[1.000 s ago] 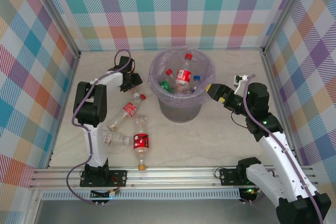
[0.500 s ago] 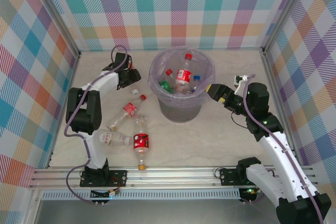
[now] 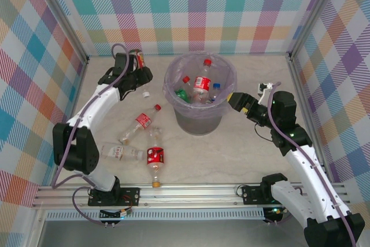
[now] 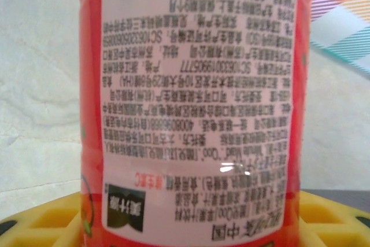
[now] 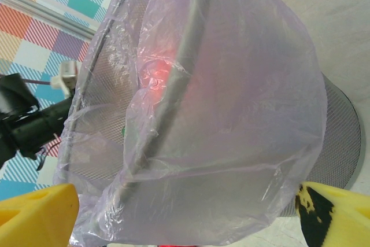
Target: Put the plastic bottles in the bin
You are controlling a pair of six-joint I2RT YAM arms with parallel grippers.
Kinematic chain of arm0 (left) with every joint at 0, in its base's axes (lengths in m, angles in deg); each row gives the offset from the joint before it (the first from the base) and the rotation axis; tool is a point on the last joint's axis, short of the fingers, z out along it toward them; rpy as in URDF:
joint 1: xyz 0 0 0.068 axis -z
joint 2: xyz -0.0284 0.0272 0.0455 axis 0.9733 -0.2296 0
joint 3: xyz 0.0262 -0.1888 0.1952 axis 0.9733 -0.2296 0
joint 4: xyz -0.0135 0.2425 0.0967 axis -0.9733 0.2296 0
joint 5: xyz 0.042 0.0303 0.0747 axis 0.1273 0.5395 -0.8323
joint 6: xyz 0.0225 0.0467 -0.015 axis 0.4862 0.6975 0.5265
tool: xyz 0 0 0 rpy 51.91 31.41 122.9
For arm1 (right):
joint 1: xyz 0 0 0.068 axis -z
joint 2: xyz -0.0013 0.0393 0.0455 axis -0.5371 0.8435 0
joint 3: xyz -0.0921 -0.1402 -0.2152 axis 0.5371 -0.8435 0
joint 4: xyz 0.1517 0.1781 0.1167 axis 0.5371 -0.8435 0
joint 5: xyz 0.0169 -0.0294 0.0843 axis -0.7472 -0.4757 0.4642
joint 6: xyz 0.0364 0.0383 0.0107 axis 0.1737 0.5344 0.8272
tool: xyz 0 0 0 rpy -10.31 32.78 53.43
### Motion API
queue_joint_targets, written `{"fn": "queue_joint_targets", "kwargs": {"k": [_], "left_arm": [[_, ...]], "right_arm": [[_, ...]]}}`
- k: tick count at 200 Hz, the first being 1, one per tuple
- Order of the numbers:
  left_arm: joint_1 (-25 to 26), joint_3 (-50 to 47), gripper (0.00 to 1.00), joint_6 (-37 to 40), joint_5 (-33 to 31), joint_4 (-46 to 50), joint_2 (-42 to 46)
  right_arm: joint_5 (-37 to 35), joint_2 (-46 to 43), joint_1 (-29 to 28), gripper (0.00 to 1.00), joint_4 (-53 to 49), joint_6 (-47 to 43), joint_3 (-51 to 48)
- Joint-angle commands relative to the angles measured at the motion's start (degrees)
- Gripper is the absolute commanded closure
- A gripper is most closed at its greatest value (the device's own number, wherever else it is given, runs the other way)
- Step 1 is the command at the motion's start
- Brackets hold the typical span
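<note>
Left wrist view up close: left gripper [image 4: 191, 203] set around a red-labelled bottle [image 4: 196, 96], yellow fingers [image 4: 34, 221] showing on both sides of its printed label. Clamped on it; judged as the lifting step. Seen from above, rises with that bottle over the far left corner of the table [image 3: 248, 148], just left of the bin [image 3: 199, 121]. Reached by a left arm [image 3: 95, 102] stretched long from the near rail, elbow out by the left wall, forearm angled far and rightward. Over on the right, right gripper [image 3: 232, 98] spread wide and grasping nothing, parked just beside the bin's right rim, lavender liner and grey mesh close ahead of its fingers. Carried on a right arm [image 3: 289, 131] folded at the elbow and pointing leftward.

Roughly half done, by the look of it. Already inside the bin: four bottles [image 3: 202, 82] at least, red, green and blue caps among them. Left to move: the one at the left gripper, plus three loose bottles [image 3: 141, 121] lying on the table to the near left of the bin. Also a small white bit [image 3: 146, 92], perhaps a cap, near the far bottle.
</note>
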Motion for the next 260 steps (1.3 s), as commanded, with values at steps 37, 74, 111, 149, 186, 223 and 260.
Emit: {"fn": "queue_joint_targets", "kwargs": {"k": [37,74,111,149,186,223,260], "left_arm": [[3.34,-1.02,0.45,0.27,-0.69,2.82,14.64],[12.67,7.91,0.47,4.45,-4.2,9.77,20.24],[24.36,16.55,0.53,9.82,-6.51,12.05,19.35],[29.48,21.0,0.56,16.76,-0.03,5.57,12.17],[32.15,29.18,0.57,20.08,3.88,7.42,1.18],[32.2,30.83,0.57,19.13,6.53,4.37,-5.94],[32.61,30.25,0.57,14.45,9.4,-0.26,-10.29]], "right_arm": [[-0.3,-0.81,-0.4,0.04,-0.74,-1.07,2.62],[-0.46,-1.0,-0.38,0.04,-1.33,-1.81,3.5],[-0.14,-1.11,-0.39,0.04,-0.88,-2.24,4.26],[0.36,-0.8,-0.4,0.04,1.05,-1.9,3.55],[-0.9,-2.72,-0.4,0.05,2.06,-0.61,2.29],[-4.63,-7.37,-0.4,0.06,2.53,-2.2,1.05],[-9.09,-10.63,-0.39,0.06,-1.54,-2.78,1.45]]}}
